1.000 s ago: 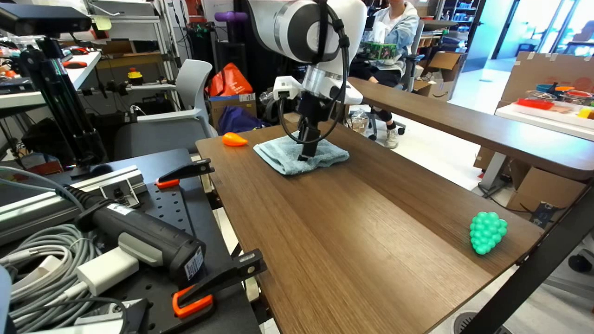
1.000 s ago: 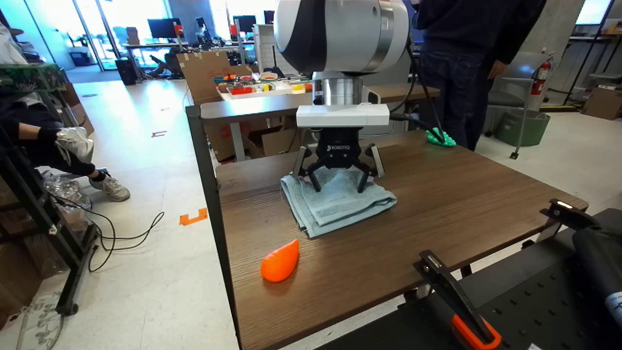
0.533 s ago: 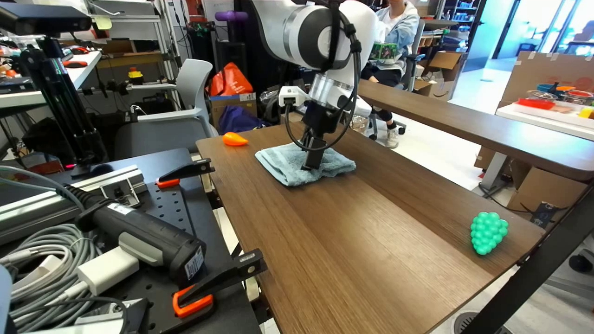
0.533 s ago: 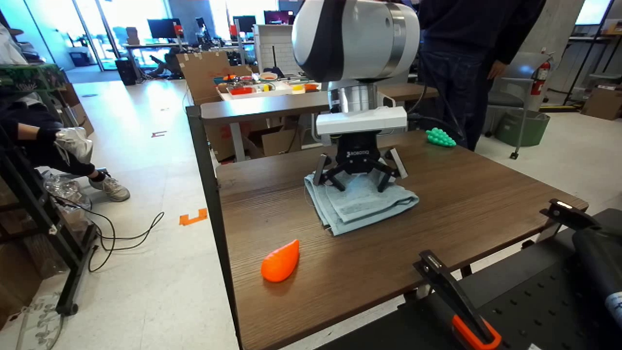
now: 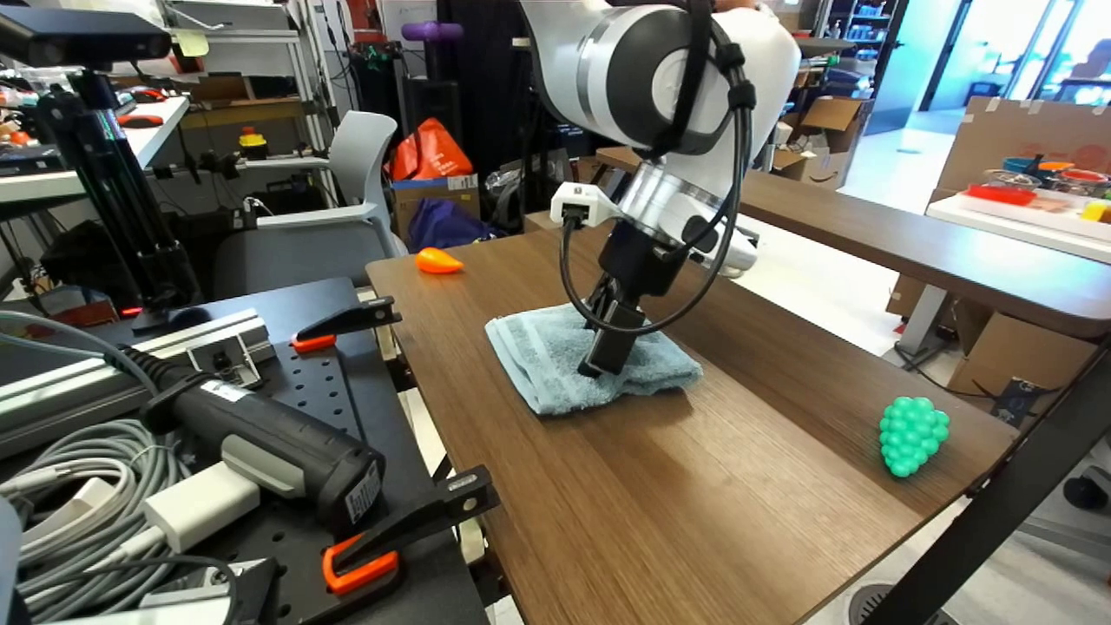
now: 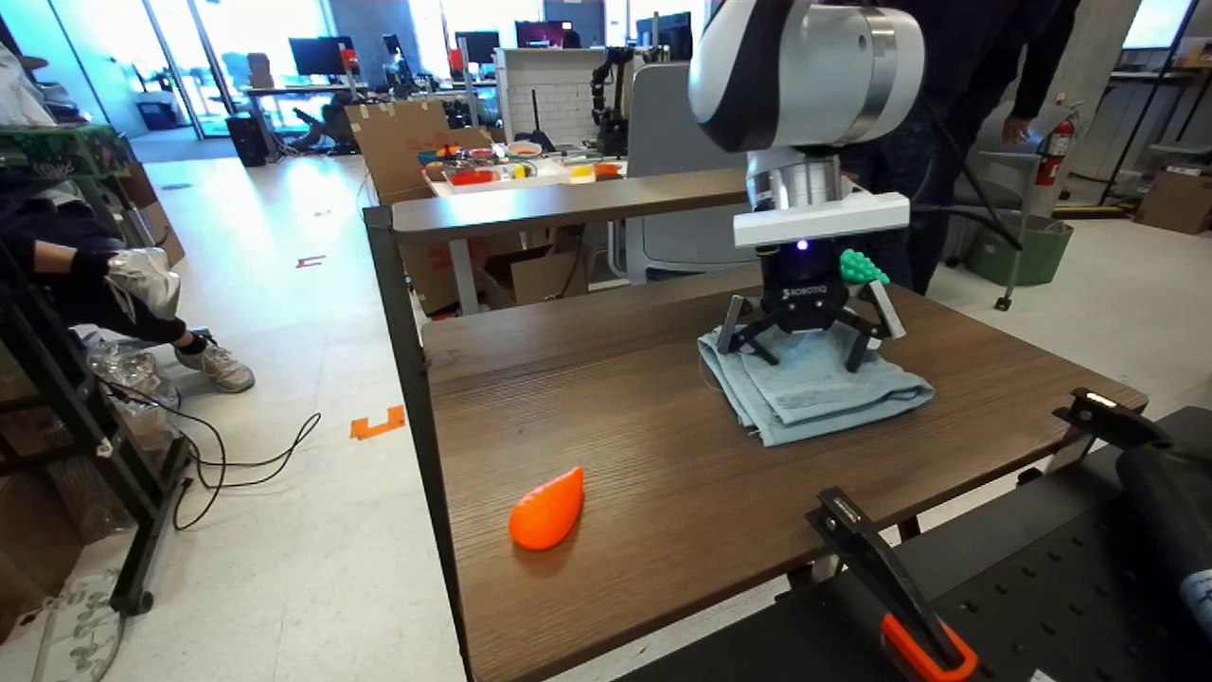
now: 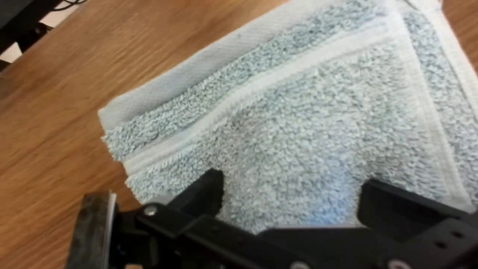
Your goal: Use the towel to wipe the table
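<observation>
The folded pale blue-grey towel [image 5: 542,351] lies on the dark brown wood-grain table [image 5: 738,503]. The towel also shows in an exterior view [image 6: 843,412] and fills much of the wrist view [image 7: 298,123]. My gripper [image 6: 813,365] is open, its two fingers spread apart with the fingertips down on the towel's top. In the wrist view the gripper [image 7: 291,186] has flat towel between its fingers, with no fold pinched. In an exterior view the gripper [image 5: 601,369] is tilted, its tips resting on the towel. The tips' exact contact is partly sunk in the cloth.
An orange teardrop-shaped object [image 5: 438,260] lies near one table end, also in an exterior view [image 6: 547,511]. A green knobbly ball [image 5: 913,436] lies near the opposite end. Black clamps [image 5: 408,529] stick out beside the long edge. A narrower wooden table [image 5: 911,234] stands beyond.
My gripper and the towel have slid together along the table, away from the orange object and towards the green ball's end. The arm tilts more. The fingers stay open.
</observation>
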Controlling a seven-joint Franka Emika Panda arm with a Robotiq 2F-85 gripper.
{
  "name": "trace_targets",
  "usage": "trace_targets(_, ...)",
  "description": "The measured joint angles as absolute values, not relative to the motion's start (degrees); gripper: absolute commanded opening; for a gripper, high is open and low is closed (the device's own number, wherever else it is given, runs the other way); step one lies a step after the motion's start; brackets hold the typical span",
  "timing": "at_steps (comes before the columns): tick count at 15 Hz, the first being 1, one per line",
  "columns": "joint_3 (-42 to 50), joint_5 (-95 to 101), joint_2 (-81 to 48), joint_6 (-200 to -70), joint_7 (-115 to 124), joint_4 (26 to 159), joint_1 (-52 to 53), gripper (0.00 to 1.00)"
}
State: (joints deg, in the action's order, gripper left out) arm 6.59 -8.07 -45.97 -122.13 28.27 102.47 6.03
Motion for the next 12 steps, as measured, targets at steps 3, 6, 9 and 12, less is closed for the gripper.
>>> trace_targets(3,8.3,-7.8,-45.3,-120.6,28.1,104.0,4.7,1.00)
trace_targets(6,9.2,-7.5,-44.7,-121.1,27.9,105.5,4.0,1.00)
trace_targets(9,9.2,-7.5,-44.5,-121.4,27.8,105.8,3.7,1.00)
trace_targets(12,9.2,-7.5,-44.4,-121.2,27.8,105.7,3.7,1.00)
